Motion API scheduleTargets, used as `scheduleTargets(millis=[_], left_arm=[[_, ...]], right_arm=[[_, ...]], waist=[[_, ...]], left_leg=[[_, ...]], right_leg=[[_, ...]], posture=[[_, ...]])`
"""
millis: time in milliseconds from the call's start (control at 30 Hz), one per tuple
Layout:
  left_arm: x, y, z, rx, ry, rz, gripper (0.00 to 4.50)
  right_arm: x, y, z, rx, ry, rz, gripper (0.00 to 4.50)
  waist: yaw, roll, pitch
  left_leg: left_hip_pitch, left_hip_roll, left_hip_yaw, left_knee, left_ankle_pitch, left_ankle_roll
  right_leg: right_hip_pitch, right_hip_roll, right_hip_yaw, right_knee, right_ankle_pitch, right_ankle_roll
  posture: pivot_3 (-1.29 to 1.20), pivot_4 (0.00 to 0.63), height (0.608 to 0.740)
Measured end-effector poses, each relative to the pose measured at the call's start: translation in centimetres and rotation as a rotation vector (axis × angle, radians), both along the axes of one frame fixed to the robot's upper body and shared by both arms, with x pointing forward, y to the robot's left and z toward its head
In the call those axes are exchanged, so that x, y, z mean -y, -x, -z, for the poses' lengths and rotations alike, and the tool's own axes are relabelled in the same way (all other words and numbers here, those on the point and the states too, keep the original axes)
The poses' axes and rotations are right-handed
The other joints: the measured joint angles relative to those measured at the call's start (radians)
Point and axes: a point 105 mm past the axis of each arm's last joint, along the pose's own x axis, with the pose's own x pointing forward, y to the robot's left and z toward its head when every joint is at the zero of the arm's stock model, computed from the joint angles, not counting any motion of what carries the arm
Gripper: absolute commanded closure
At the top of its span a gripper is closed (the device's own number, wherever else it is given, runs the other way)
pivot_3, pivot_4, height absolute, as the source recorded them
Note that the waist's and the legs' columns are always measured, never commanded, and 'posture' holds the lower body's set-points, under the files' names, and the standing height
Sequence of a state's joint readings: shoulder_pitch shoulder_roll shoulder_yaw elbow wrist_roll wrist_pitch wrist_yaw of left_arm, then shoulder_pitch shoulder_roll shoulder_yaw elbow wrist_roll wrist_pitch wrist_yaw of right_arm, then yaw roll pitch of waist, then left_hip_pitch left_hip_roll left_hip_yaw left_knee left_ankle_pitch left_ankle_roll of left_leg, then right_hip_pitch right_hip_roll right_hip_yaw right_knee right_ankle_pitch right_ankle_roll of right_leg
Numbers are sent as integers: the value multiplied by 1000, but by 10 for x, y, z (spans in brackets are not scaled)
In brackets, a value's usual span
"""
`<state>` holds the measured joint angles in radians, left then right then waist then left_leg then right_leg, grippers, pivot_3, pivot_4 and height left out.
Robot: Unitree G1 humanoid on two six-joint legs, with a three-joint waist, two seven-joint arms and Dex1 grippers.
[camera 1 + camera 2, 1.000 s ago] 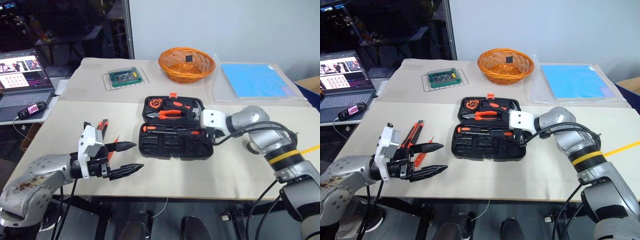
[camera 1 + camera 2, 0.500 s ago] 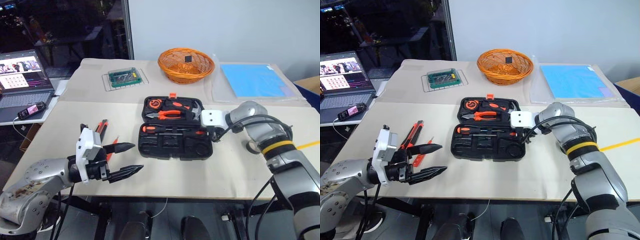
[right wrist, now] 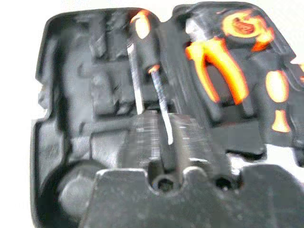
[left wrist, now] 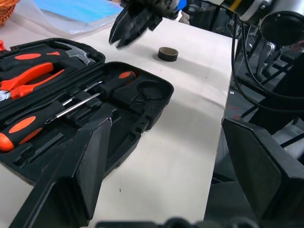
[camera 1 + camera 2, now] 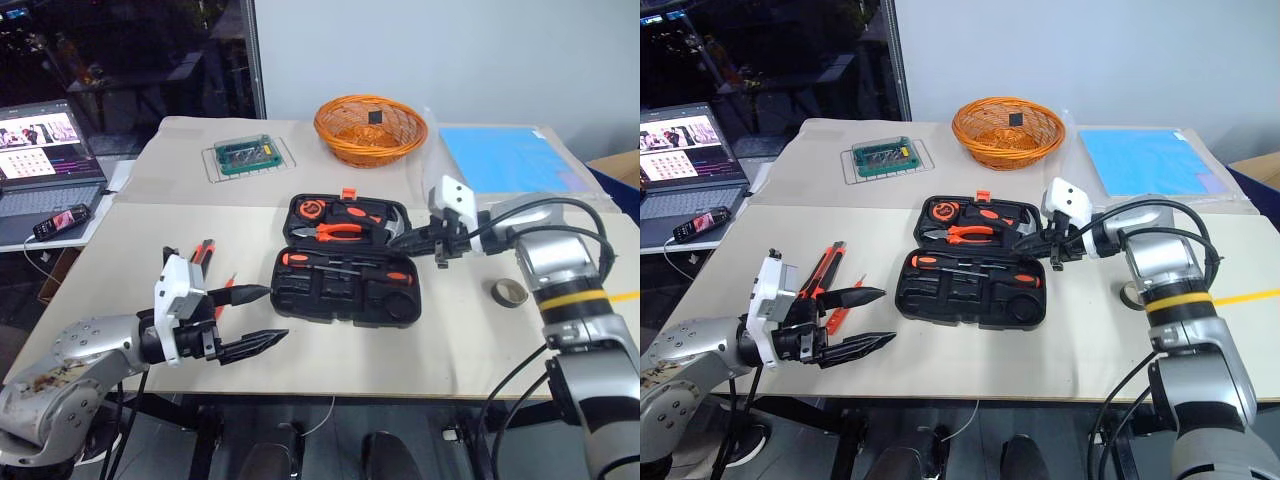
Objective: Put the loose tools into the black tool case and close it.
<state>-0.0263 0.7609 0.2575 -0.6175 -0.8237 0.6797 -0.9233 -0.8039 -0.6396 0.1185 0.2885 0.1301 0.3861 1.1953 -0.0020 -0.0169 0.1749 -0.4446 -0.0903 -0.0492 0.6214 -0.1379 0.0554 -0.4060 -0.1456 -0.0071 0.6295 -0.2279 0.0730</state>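
Mid-task — two screwdrivers seated in the open black tool case.
Right gripper clenched empty above it; left gripper spread, empty — next: fetch knife.

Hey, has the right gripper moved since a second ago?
Yes. The right gripper, shut and empty, has lifted off the black tool case and now hangs above its right edge, nearer the orange basket.
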Motion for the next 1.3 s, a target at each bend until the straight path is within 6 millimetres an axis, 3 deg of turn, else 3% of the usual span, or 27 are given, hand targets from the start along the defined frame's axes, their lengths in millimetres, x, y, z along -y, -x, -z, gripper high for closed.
scheduleTargets(millis=[200, 333, 467, 567, 633, 700, 767, 833, 867, 967, 1067, 1167, 1300], left_arm=[[-1, -1, 0, -2, 0, -8, 509], [-4, -1, 4, -9, -9, -24, 509], [-21, -9, 17, -25, -17, -147, 509], [-35, -21, 21, 5, -14, -310, 509], [-48, -28, 24, 3, -10, -423, 509], [-65, -36, 28, -10, -33, -551, 509], [-79, -42, 31, -34, -59, -655, 509], [-96, -43, 39, -92, -109, -760, 509], [-102, -42, 45, -131, -134, -788, 509], [-111, -43, 49, -179, -167, -816, 509], [-115, -47, 48, -206, -193, -823, 509], [-111, -52, 39, -197, -180, -810, 509], [-101, -51, 42, -247, -196, -778, 509]], right_arm=[[-22, 7, 56, -31, -54, 182, 4430], [-27, 7, 65, 102, 121, 149, 4430], [-29, 8, 66, 215, 236, 81, 4430], [-27, 9, 62, 257, 194, 96, 4430], [-33, 13, 52, 246, 42, 129, 4430], [-46, 25, 15, 243, -173, 112, 3883], [-46, 43, -16, 259, -279, 66, 3393], [-44, 73, -34, 246, -321, -22, 2579], [-45, 91, -32, 200, -309, -73, 2190], [-47, 113, -19, 95, -297, -126, 1230], [-50, 124, -20, 72, -290, -149, 166], [-51, 127, -21, 74, -296, -154, 51], [-43, 131, -5, 21, -268, -120, 51]], waist=[[3, 1, 1], [2, 1, -1], [3, -3, -8], [7, -3, -8], [9, -4, -7], [7, -3, -6], [10, -3, -6], [18, -4, -6], [22, -5, -6], [21, -5, -6], [15, -5, -6], [14, -5, -6], [15, -5, -6]], left_leg=[[-1, -1, 1, -1, 0, 0], [3, 0, 2, -1, 0, -1], [6, 0, 2, -5, 0, -1], [5, 0, 1, -5, 0, -1], [5, 0, 1, -6, 0, -1], [4, 0, 1, -7, 1, -1], [4, 0, 0, -7, 0, -1], [4, 0, -2, -8, 0, -1], [4, 0, -2, -9, 0, -1], [4, 0, -1, -10, 0, -1], [4, 1, -1, -10, 0, -2], [4, 1, -1, -10, 0, -2], [4, 1, 0, -10, 0, -2]], right_leg=[[-3, 0, 2, 1, 0, 0], [1, 0, 2, 0, 0, 0], [2, 0, 2, -1, -2, 0], [2, -1, 2, -1, -2, -1], [1, -1, 2, -1, -2, -1], [-2, 0, 4, 0, -2, -1], [-1, 0, 4, 0, -2, -1], [0, 0, 2, -1, -3, 0], [0, 0, 2, -2, -3, 0], [0, -1, 2, -2, -4, 1], [-1, -1, 2, -2, -9, 2], [-1, -2, 2, -2, -10, -1], [-1, -2, 2, -3, -7, 4]], posture=[[0, 150, 740], [0, 150, 740], [0, 150, 740], [0, 150, 740], [0, 150, 740], [0, 150, 740], [0, 150, 740], [0, 150, 740], [0, 150, 740], [0, 150, 740], [0, 150, 740], [0, 150, 740], [0, 150, 740]])
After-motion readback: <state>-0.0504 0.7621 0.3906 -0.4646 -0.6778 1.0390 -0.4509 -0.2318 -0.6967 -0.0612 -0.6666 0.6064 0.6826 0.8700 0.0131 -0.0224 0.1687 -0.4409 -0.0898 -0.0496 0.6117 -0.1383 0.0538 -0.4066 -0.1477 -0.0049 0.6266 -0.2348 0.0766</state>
